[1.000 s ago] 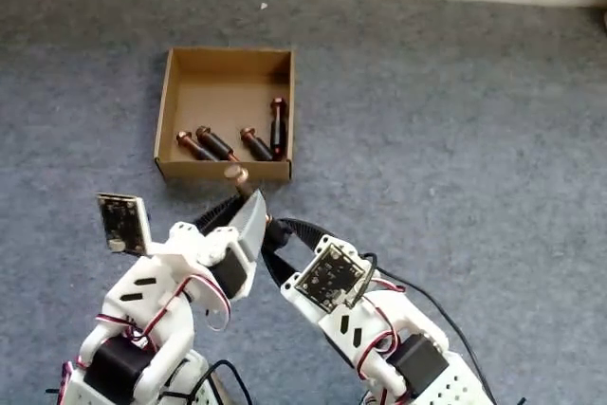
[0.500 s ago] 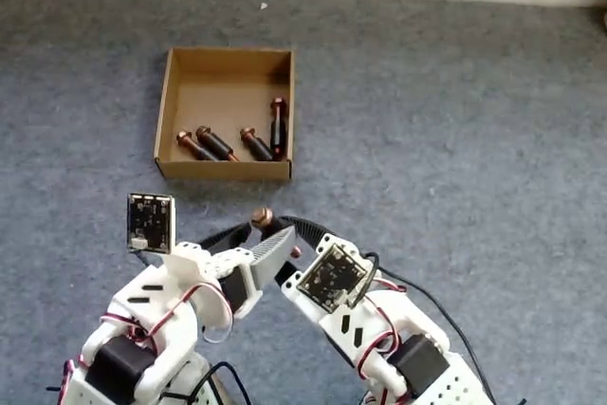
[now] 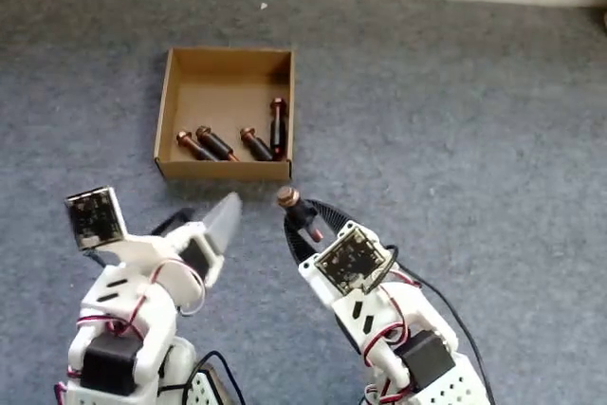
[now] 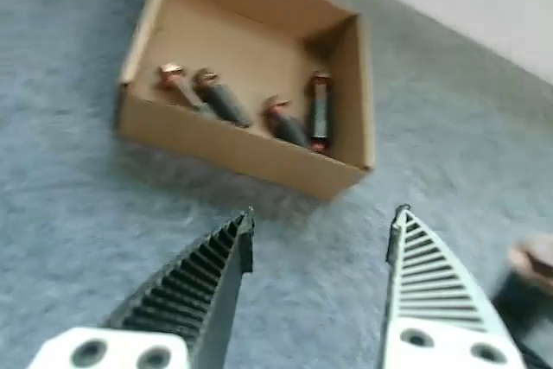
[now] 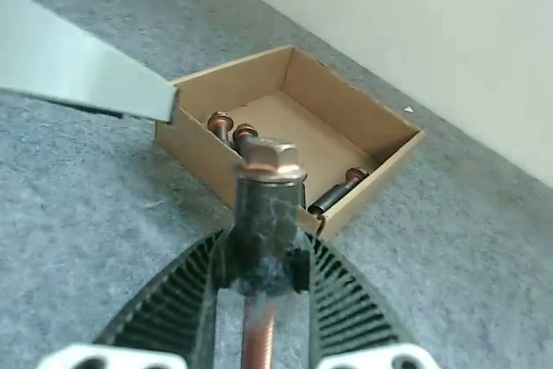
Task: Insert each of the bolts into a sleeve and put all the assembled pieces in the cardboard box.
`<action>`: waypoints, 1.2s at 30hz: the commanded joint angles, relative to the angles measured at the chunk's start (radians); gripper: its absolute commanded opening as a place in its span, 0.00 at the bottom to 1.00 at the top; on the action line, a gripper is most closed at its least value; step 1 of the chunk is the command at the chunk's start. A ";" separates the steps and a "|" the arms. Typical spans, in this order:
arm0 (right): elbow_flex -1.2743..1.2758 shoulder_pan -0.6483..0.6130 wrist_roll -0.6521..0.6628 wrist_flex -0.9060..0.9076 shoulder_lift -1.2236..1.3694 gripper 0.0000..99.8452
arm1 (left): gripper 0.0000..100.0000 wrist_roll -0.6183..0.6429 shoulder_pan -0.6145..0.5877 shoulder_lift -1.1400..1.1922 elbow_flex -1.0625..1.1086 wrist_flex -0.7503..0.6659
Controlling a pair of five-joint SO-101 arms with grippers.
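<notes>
The cardboard box (image 3: 223, 171) sits on the grey carpet with several assembled bolt-and-sleeve pieces (image 3: 216, 144) lying along its near wall. My right gripper (image 3: 303, 225) hovers just in front of the box's near right corner, shut on a dark sleeve with a copper bolt (image 3: 287, 198) through it, hex head up. In the right wrist view the same piece (image 5: 263, 205) stands upright in the right gripper (image 5: 265, 244) before the box (image 5: 194, 151). My left gripper (image 3: 213, 225) hangs open and empty to the left; its own view shows the left gripper (image 4: 324, 213) facing the box (image 4: 233, 149).
Grey carpet lies all around the box, with a pale wall edge at the far side. One finger (image 5: 78, 75) of the left gripper crosses the right wrist view near the held piece. The two arms stand close together in front of the box.
The left gripper has let go of the piece, opened and swung away to the left. The right gripper keeps the assembled piece and has shifted slightly right and toward the box.
</notes>
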 commanded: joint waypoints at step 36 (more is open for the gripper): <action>-1.305 0.077 0.002 -0.479 2.049 0.11 | 0.03 -0.130 -0.159 0.001 0.341 -0.288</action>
